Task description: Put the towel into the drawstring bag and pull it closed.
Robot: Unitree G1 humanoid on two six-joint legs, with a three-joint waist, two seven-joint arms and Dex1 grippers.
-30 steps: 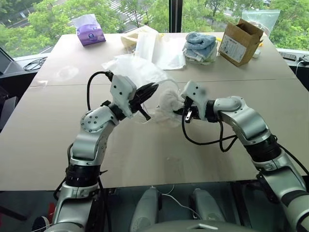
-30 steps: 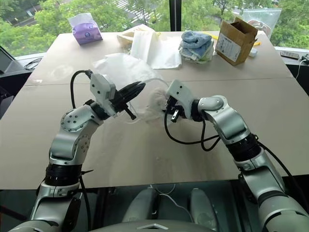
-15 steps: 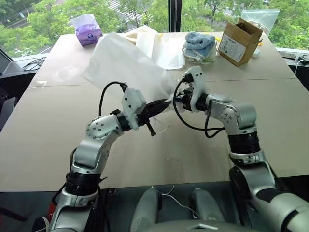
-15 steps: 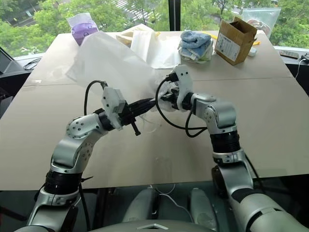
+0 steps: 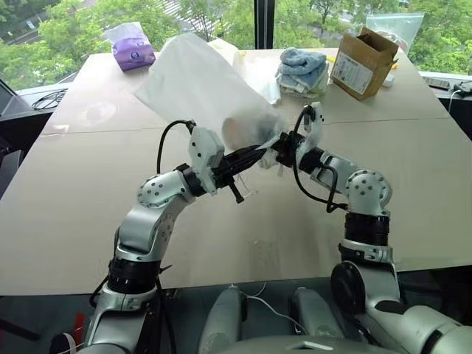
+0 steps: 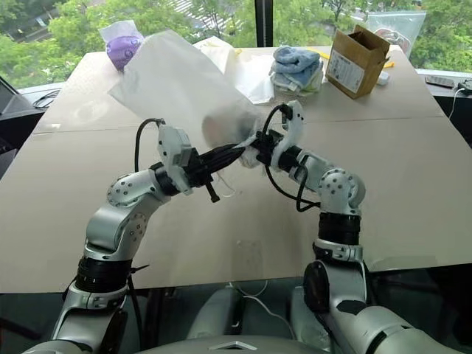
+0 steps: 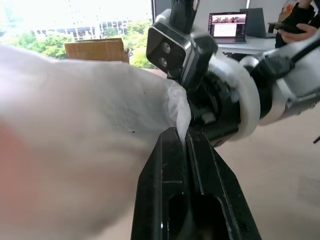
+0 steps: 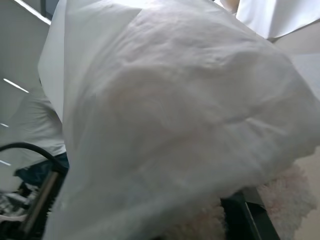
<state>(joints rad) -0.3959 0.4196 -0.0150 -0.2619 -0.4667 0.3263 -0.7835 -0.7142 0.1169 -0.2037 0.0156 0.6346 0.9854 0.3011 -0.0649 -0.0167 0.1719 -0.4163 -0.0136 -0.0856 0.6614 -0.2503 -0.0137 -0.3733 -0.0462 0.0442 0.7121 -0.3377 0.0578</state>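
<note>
The table (image 5: pixel 88 221) serves as the landmark. Above its near-middle, the left gripper (image 5: pixel 259 153) points forward and to the right, its two black fingers (image 7: pixel 172 165) pressed together on a pinch of white cloth at the mouth edge of the drawstring bag (image 5: pixel 199 85). Just beside it, tip to tip, the right gripper (image 5: pixel 282 153) points in from the other side toward the same bunched mouth. Its jaws stand nearly together, and it seems to grip the mouth cloth too, though exactly what sits between them cannot be told. A thin white cord (image 5: pixel 247 194) hangs below the left gripper toward the table surface.

From the two grippers the drawstring bag rises up and back over the table as a broad, thin, taut sheet, lifted clear of the table. A rounded bulge sits low inside it, close to the mouth. In the right wrist view the towel (image 8: pixel 292 197) shows as off-white fluffy cloth under the bag's edge, at the mouth, right by the right gripper's finger (image 8: pixel 247 220).

Farther back on the table, behind the lifted bag, lie flat white and cream bags (image 5: pixel 254 70). Beside them to the right rests a stack of blue and pale towels (image 5: pixel 304 70), then an open cardboard box (image 5: pixel 363 63). At the table's far left corner stands a purple tissue pack (image 5: pixel 133 48).
</note>
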